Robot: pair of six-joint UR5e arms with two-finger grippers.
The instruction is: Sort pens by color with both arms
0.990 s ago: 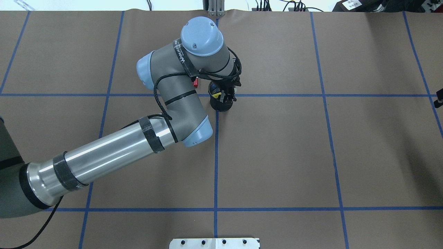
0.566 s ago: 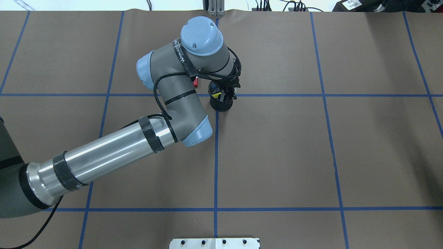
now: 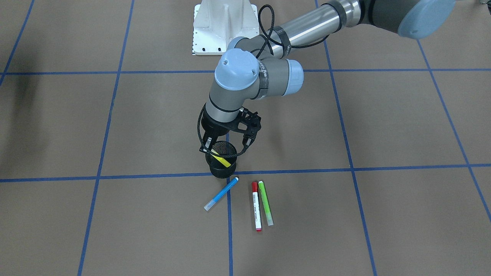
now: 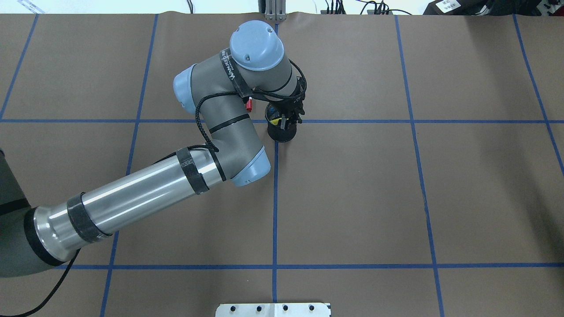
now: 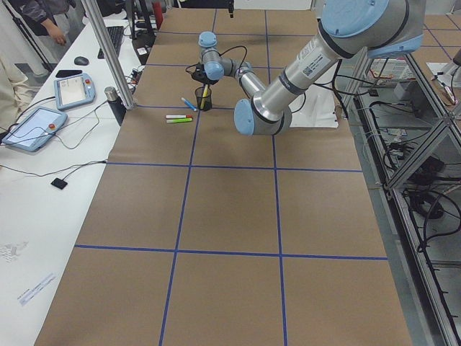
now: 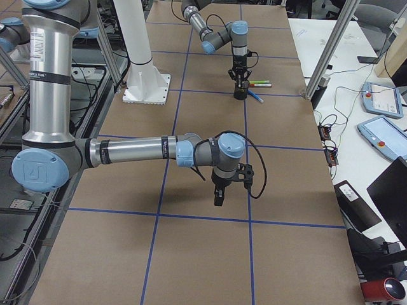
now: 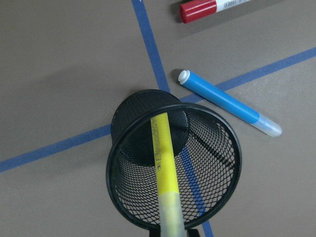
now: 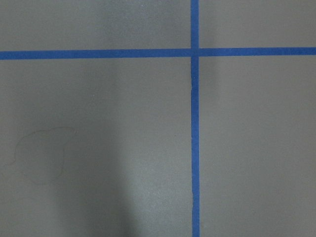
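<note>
The yellow highlighter (image 3: 222,159) leans inside the black mesh cup (image 3: 220,174); the left wrist view shows it (image 7: 162,153) rising from the cup's bottom toward the camera. My left gripper (image 3: 224,146) hangs just over the cup's mouth (image 4: 282,134), its jaws spread to either side of the highlighter's upper end. The blue highlighter (image 3: 221,193), the red-capped marker (image 3: 256,207) and the green highlighter (image 3: 266,203) lie flat on the table beyond the cup. My right gripper (image 6: 218,198) hovers low over bare table far from the pens; it is open.
Blue tape lines (image 3: 345,168) cross the brown table. The white pedestal base (image 3: 224,27) stands at the robot's side. The left arm's elbow (image 4: 246,167) hangs over the table's middle. Tablets and cables (image 5: 32,126) lie off the table's far edge.
My left gripper has narrowed its jaws over the cup. The dark tip at the overhead view's right edge a second ago has gone out of view.
</note>
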